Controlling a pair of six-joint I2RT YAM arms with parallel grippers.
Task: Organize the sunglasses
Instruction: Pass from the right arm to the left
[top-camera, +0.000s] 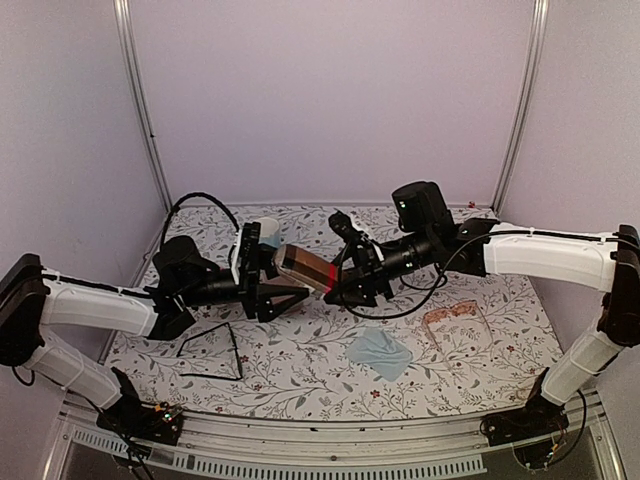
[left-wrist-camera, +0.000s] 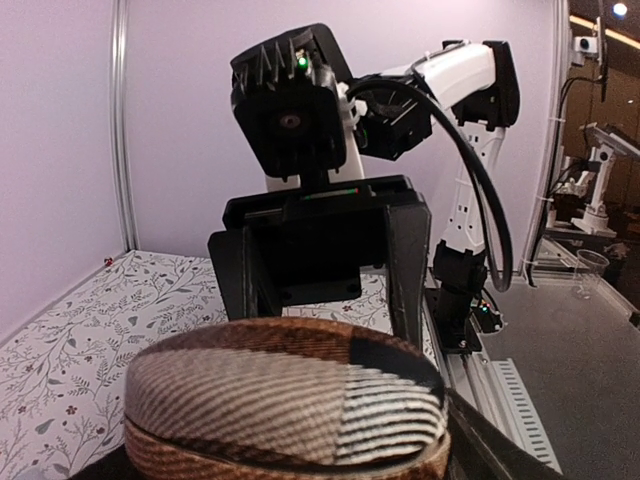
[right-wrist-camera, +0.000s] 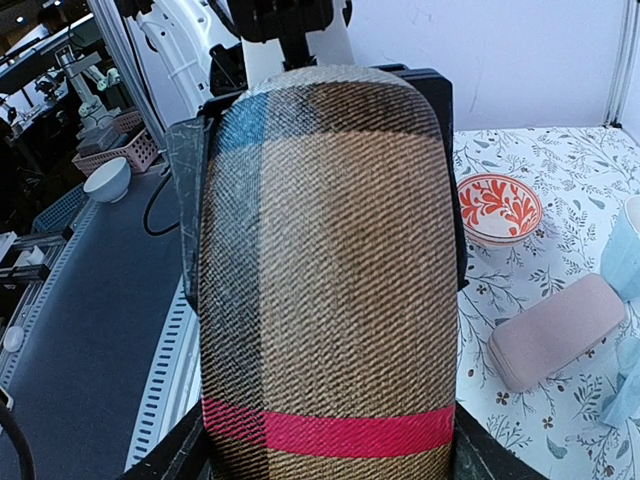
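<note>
The brown red-banded case (top-camera: 305, 266) hangs in the air over the middle of the table, between both grippers. My right gripper (top-camera: 342, 282) is shut on its red-banded end (right-wrist-camera: 330, 430). My left gripper (top-camera: 282, 285) is closing on the other end, which fills the bottom of the left wrist view (left-wrist-camera: 285, 410). The thin black wire-frame sunglasses (top-camera: 212, 350) lie on the table at the front left, below my left arm. The pale pinkish-tan sunglasses (top-camera: 457, 326) lie at the front right, below my right arm.
A light blue cloth (top-camera: 380, 353) lies at the front centre. A pink oblong case (right-wrist-camera: 555, 330), a red-patterned bowl (right-wrist-camera: 500, 208) and a pale blue cup (right-wrist-camera: 628, 245) sit on the table's left side. The cup also shows behind my left wrist (top-camera: 268, 232).
</note>
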